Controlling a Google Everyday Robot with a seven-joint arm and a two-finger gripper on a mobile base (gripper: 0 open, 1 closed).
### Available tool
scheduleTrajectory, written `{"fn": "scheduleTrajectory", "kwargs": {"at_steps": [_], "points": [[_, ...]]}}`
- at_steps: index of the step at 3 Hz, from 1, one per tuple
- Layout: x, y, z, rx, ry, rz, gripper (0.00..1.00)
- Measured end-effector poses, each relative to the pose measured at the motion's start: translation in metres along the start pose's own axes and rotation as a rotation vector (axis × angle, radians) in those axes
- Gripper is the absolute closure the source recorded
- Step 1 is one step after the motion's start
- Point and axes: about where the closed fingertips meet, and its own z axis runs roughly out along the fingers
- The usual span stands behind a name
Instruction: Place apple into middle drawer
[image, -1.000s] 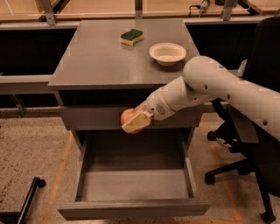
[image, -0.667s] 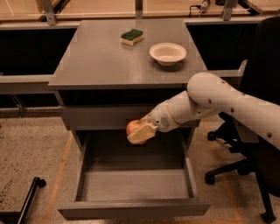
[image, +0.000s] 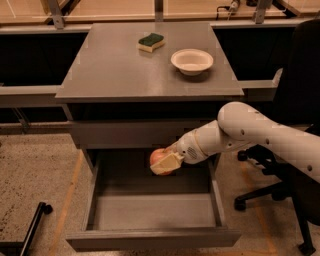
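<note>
Where the view is nearest, the middle drawer (image: 150, 239) is seen pulled out. Its plain grey front panel lies lowest in the picture, and its flat floor is enclosed behind it by low side walls. To the left of the drawer, a black bar (image: 35, 221) with a rounded end is laid at a slant on the speckled floor (image: 40, 165).

Above the rear part of the drawer, the gripper (image: 163, 163) is held in the air, clear of the drawer floor, and is clenched on the apple (image: 158, 154). One pale finger is seen laid across the lower front of the fruit; the other is hidden behind it. The apple is thus found over the back of the open drawer, carried rather than resting in it. It sits just below the closed front panel (image: 125, 134) of the drawer above.

The gripper is borne by a white arm (image: 260, 131), which is stretched in from the right edge and bent down towards the drawer opening. Beyond and below the arm, a black office chair (image: 280, 187) is seen standing on the floor.

Farther back, the grey table top (image: 125, 70) is spread over the drawers. On its right part a white bowl (image: 192, 61) is set upright. Behind it and to its left, apart from it, a green-and-yellow sponge (image: 151, 42) is laid flat.
</note>
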Motion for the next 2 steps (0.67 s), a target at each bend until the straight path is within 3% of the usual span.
{"fn": "scheduleTrajectory", "kwargs": {"at_steps": [2], "points": [[0.015,-0.012,0.039,-0.048,-0.028,0.005,1.0]]}}
